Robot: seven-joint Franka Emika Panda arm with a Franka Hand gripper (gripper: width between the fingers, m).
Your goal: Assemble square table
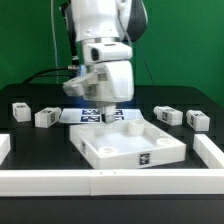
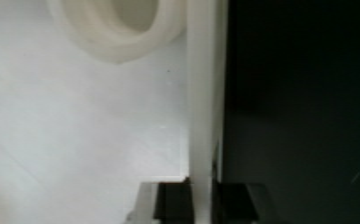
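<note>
The white square table top point(image 1: 128, 152) lies in the middle of the black table, rim up, with marker tags on its front wall. My gripper point(image 1: 108, 113) is down at its far rim. In the wrist view the two dark fingers point(image 2: 166, 204) stand on either side of the thin upright rim point(image 2: 205, 120), and the gripper point(image 2: 207, 192) is shut on it. The top's inner face point(image 2: 70, 130) shows a rounded socket point(image 2: 124, 30). Two tagged legs point(image 1: 20, 111) point(image 1: 45, 117) lie on the exterior view's left and two point(image 1: 167, 115) point(image 1: 197, 120) on its right.
The marker board point(image 1: 78, 116) lies flat behind the top, partly hidden by the arm. Long low white border rails point(image 1: 100, 182) run along the front, with end pieces at both sides point(image 1: 210, 150). A green wall stands behind.
</note>
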